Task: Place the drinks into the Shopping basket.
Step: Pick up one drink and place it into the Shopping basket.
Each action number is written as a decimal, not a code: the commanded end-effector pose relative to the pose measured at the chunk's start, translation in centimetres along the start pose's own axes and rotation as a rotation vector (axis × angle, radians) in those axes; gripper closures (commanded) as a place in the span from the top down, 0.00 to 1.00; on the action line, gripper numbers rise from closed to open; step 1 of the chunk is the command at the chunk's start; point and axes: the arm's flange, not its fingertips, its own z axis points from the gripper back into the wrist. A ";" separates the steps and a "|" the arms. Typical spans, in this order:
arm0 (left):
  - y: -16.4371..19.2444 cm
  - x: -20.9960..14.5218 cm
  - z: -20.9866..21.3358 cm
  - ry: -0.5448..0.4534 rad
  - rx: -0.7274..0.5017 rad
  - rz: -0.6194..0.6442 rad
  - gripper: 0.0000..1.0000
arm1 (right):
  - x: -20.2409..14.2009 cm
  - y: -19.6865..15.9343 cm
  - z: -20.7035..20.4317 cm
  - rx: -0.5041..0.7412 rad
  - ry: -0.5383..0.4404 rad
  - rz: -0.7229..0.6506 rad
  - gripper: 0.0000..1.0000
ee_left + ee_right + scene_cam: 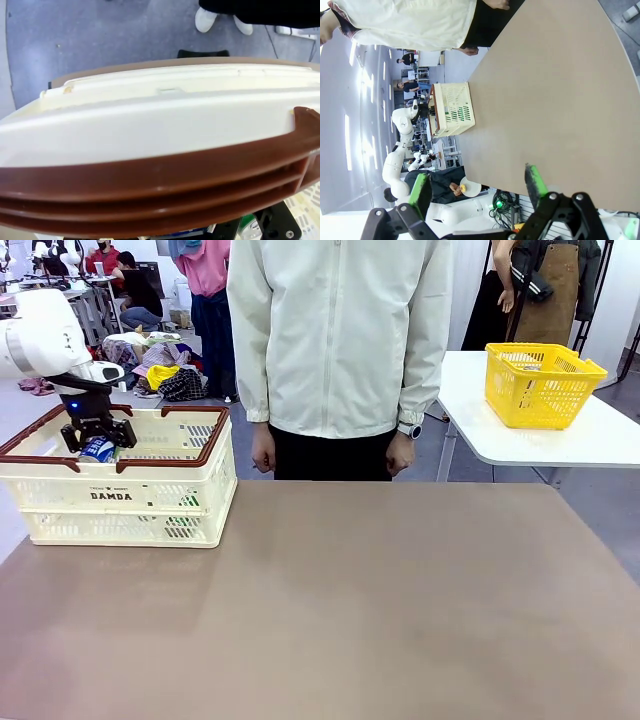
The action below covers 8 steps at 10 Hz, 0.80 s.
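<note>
- While the left tool hangs in the open top of the large cream-white plastic lattice basket with the dark brown rim, its black fingers are clamped narrow on a slim blue metal can with white lettering. This 1 drink is inside the basket's outline but not yet let go.
- Judged from that, the step in hand is the drop-off. The can is where it belongs, and only the release and the lift-out remain for it.
- Green patches show through the lattice low on the basket's near side. They may be green cans already in, though they are too small to tell.
- From the left wrist, the brown rim runs across close up. A sliver of blue and green sits under it at the bottom edge, too cut off to name.
- The brown surface in front of the person carries the basket at its left end, and I make out no further drinks waiting on it — so the task looks close to its end.
- The right tool stands wide, its green pads well apart with nothing between them. It has no part in this step.
</note>
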 end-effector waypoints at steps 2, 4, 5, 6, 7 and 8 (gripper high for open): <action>-0.5 -0.3 0.0 -0.005 0.053 0.018 0.57 | 0.0 0.0 0.1 0.008 -0.001 0.018 1.00; -0.5 -0.4 0.0 -0.011 0.056 0.018 1.00 | 0.0 0.0 0.1 0.008 -0.001 0.018 1.00; -0.4 -0.4 0.1 -0.013 0.054 0.019 1.00 | 0.0 0.0 0.1 0.008 -0.001 0.018 1.00; -0.5 -0.5 0.2 -0.016 0.053 0.022 1.00 | 0.0 0.0 0.1 0.008 -0.001 0.018 1.00; -0.4 -0.6 0.3 -0.017 0.051 0.021 1.00 | 0.0 0.0 0.1 0.008 -0.001 0.018 1.00; -0.5 -0.6 0.3 -0.019 0.048 0.018 1.00 | 0.0 0.0 0.1 0.008 -0.001 0.018 1.00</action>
